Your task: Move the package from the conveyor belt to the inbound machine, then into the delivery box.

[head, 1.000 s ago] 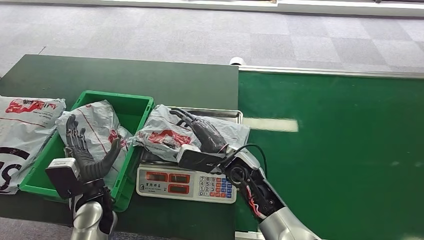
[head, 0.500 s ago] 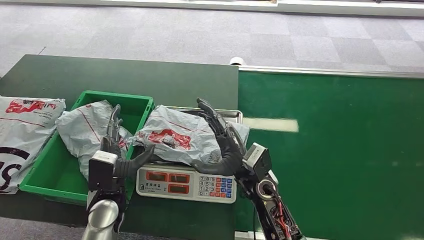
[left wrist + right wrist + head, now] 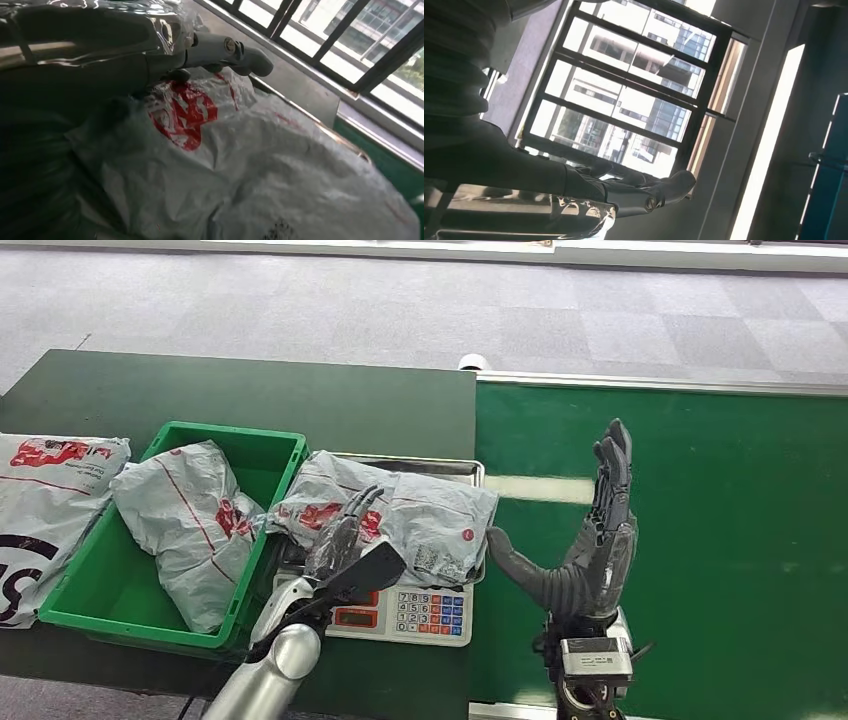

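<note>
At the far left of the head view, a grey mail bag (image 3: 45, 490) with red and black print lay flat on the dark green table (image 3: 250, 400), partly cut by the picture edge. Just beside it stood the green delivery box (image 3: 275, 455), and inside it a second grey bag (image 3: 190, 525) lay slanted against the near wall.

Next to the box was the inbound machine (image 3: 400, 615), a weighing scale with red displays and a keypad on its front. The package (image 3: 420, 520), a crumpled grey bag with red print, lay on the steel pan of the scale, and its left end hung a little over the rim of the box. The left hand (image 3: 345, 540) rested on the near left part of the package, with the fingers laid flat and slightly apart on the plastic; it was not closed around the bag. In the left wrist view the fingers (image 3: 225, 50) stood out above the red print of the package (image 3: 260, 165).

To the right, over the green conveyor belt (image 3: 720, 490), the right hand (image 3: 590, 550) was raised upright, its fingers close together and the thumb pointing toward the scale, holding nothing and not touching the package.
</note>
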